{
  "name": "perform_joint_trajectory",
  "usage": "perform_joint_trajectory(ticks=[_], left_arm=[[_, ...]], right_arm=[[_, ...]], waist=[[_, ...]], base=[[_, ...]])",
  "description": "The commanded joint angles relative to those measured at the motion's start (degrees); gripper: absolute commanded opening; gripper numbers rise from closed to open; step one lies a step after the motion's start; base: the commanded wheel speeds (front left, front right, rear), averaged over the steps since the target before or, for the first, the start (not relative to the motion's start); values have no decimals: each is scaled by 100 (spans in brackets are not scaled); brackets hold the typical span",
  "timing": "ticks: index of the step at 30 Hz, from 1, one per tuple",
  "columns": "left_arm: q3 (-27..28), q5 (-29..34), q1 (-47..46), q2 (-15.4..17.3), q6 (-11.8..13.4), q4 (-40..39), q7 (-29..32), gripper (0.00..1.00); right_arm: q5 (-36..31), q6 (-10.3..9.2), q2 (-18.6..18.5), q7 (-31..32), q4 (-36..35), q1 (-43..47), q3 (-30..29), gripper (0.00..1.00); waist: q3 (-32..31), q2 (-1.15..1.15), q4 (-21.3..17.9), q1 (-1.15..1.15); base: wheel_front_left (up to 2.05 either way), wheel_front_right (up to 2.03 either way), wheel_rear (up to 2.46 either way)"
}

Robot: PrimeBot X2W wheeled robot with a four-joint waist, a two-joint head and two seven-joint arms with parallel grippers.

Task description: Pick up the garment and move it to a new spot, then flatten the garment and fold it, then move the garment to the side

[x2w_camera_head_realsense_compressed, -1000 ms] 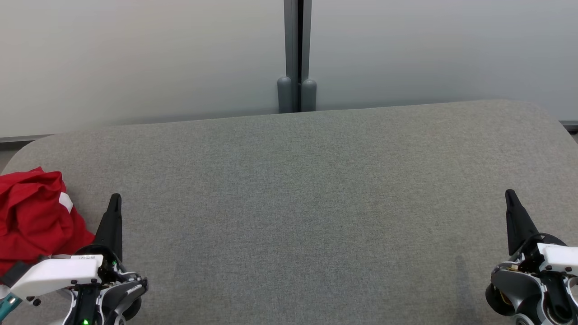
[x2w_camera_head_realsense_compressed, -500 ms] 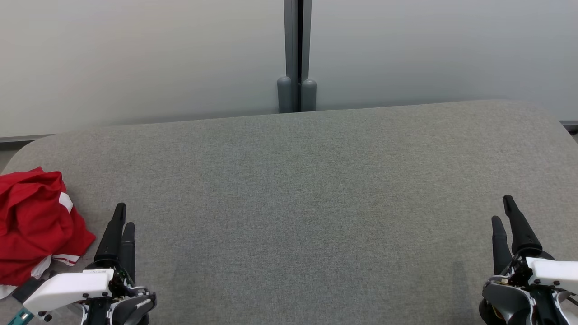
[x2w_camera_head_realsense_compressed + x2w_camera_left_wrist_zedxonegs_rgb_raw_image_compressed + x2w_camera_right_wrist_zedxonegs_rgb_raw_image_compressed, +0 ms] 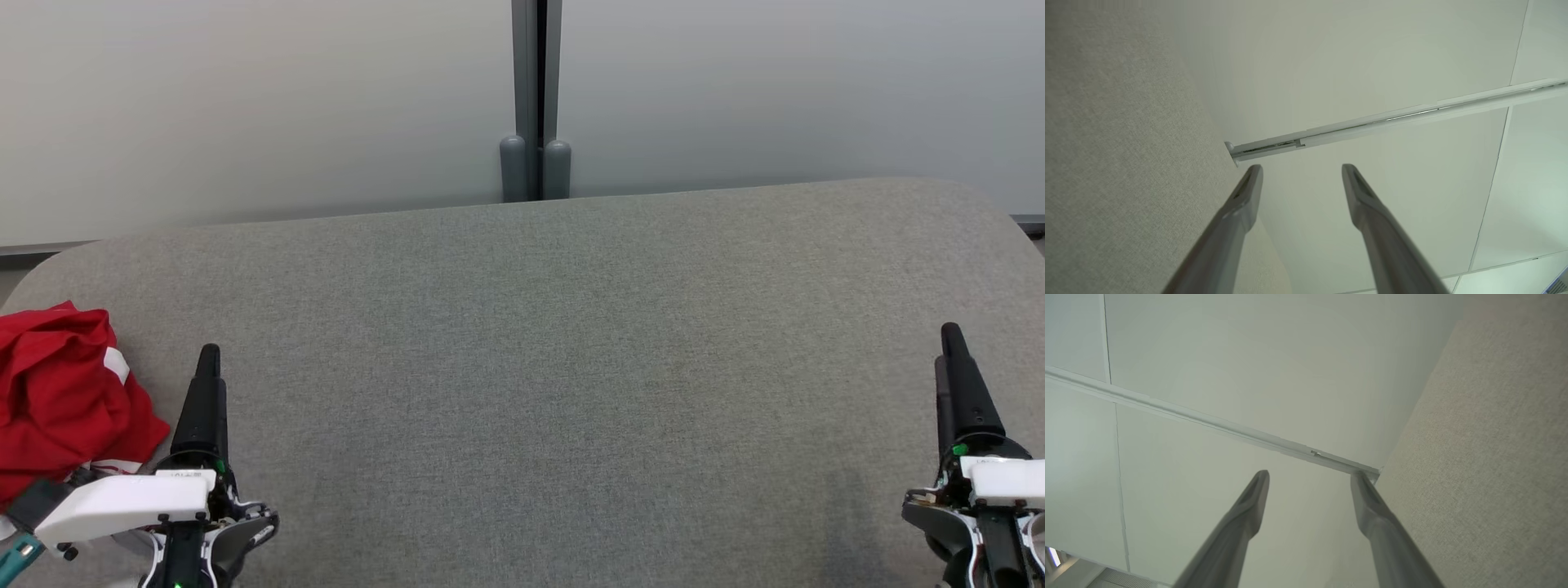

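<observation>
Two grippers: both low at the near edge, well apart, fingers pointing away across the fabric, neither holding anything.
Left gripper [image 3: 1301, 169]: near-left corner; its two dark fingers stand spread with a bare gap between them.
Right gripper [image 3: 1310, 475]: near-right corner; fingers parted the same way, empty.
Garment [image 3: 57, 392]: red with white trim, crumpled in a heap at the surface's left edge, just beside the left gripper on its outer side; whether the white wrist housing touches it cannot be told.
Surface [image 3: 522, 367]: grey woven padded top with rounded far corners.
Post [image 3: 536, 98]: dark grey upright behind the far edge, centred.
Wall [image 3: 245, 106]: pale panels either side of the post.
</observation>
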Motion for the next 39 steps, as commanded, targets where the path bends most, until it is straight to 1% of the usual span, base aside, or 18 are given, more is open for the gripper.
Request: perform_joint_trajectory(ticks=[1, 2, 3, 11, 17, 27, 32, 33, 39], left_arm=[[17, 298, -267, 93, -71, -115, -67, 100], [18, 455, -277, 105, -80, -125, -92, 100], [18, 455, -277, 105, -80, -125, -92, 100], [-18, 1758, -332, 167, -117, -221, -273, 100], [-152, 2583, -256, 210, -94, -242, -398, 100], [-317, 3666, -90, 314, 12, -89, -589, 100], [-378, 4117, -25, 344, 46, 23, -682, 100], [-400, 4289, -14, 361, 59, 69, -714, 100], [-474, 4783, 46, 447, 67, 169, -816, 100]], right_arm=[[-465, 1, -79, -8, -128, -89, -166, 100], [-661, 1, -80, -8, -138, -99, -214, 100], [-661, 1, -80, -8, -138, -99, -214, 100], [-2238, 1, -39, 169, -416, -159, -530, 100], [-3176, 1, 65, 435, -586, -45, -567, 100], [-4224, 2, 264, 730, -547, 211, -766, 100], [-4683, 1, 372, 770, -456, 296, -903, 100], [-4846, 1, 415, 766, -422, 329, -949, 100], [-5326, 1, 565, 773, -398, 429, -1032, 100]], waist=[[7, -1, -1, 0], [11, -1, -1, 0], [11, -1, -1, 0], [30, -1, 6, 0], [24, -1, 9, 0], [-24, -1, -2, 0], [-51, -1, 1, 0], [-61, -1, 6, 0], [-93, -1, 24, 0]], base=[[0, 0, 0], [0, 0, 0], [0, 0, 0], [0, 0, 0], [0, 0, 0], [0, 0, 0], [0, 0, 0], [0, 0, 0], [0, 0, 0]])
